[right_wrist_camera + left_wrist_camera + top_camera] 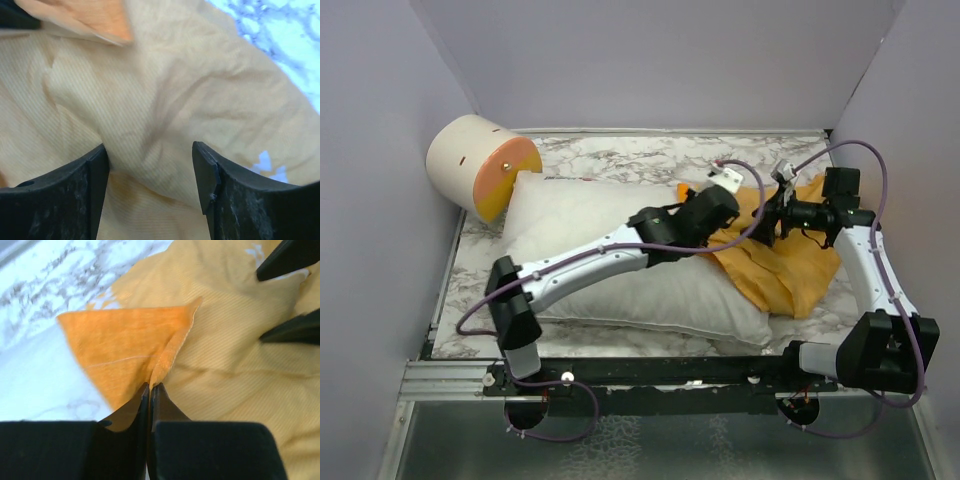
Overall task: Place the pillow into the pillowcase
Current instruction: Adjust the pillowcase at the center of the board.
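A plump white rectangular pillow (570,215) fills the middle of the marble-patterned tabletop (620,155). A cream-and-orange cylinder (470,160) blocks the far-left corner and a crumpled orange-yellow fabric pillowcase (790,270) covers the right. A bare strip runs along the grey back wall (650,60).

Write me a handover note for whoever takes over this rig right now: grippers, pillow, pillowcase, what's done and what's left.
Left gripper: shut on a folded edge of the pillowcase.
Right gripper: open, jaws apart over the pillowcase fabric, gripping nothing.
Pillow: flat on the marble table, under the left arm, wholly outside the pillowcase.
Pillowcase: crumpled at the pillow's right end.
Done: one pinch on the fabric.
Left: probably a second grip with the right gripper, then open the mouth and get the pillow in.
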{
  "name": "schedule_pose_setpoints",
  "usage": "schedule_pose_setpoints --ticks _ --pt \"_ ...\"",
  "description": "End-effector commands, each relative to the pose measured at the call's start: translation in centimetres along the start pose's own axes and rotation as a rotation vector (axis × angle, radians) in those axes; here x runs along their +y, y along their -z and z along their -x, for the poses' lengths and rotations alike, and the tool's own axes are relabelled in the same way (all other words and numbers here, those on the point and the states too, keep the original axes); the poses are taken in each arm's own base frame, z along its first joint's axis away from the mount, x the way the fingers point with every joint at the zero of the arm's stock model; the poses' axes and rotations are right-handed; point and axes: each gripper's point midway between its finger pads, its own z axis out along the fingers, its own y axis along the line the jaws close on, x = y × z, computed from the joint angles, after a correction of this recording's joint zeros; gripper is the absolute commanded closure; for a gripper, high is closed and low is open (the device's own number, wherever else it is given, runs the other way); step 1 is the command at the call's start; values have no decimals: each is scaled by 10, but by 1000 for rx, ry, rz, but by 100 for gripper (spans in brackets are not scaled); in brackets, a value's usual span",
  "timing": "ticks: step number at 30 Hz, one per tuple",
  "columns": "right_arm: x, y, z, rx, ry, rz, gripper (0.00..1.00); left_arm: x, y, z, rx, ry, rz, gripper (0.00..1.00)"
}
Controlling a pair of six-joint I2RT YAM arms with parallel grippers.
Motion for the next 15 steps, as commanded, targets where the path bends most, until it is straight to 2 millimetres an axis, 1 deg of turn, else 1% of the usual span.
schedule_pose_setpoints --ticks 1,2,4,6,8,11,13,15 --pt "-26 22 31 -4 115 -138 34 41 48 46 -240 385 -198 100" --pt "-31 27 36 -9 125 -157 34 48 56 45 -279 464 -257 100" --pt "-37 32 43 -19 134 -179 32 61 65 31 -332 590 -330 100" --pt "-40 32 46 -26 132 -175 32 74 73 17 -376 664 -350 100" --pt "-40 27 48 -43 118 -140 32 82 76 -1 -377 708 -358 100" --pt "-32 24 54 -64 109 -59 31 83 78 -23 -348 737 -374 100" --pt "-28 25 63 -81 120 -33 30 84 80 -33 -337 741 -371 100" --pt "-30 27 69 -87 128 -47 29 89 83 -39 -341 745 -355 100"
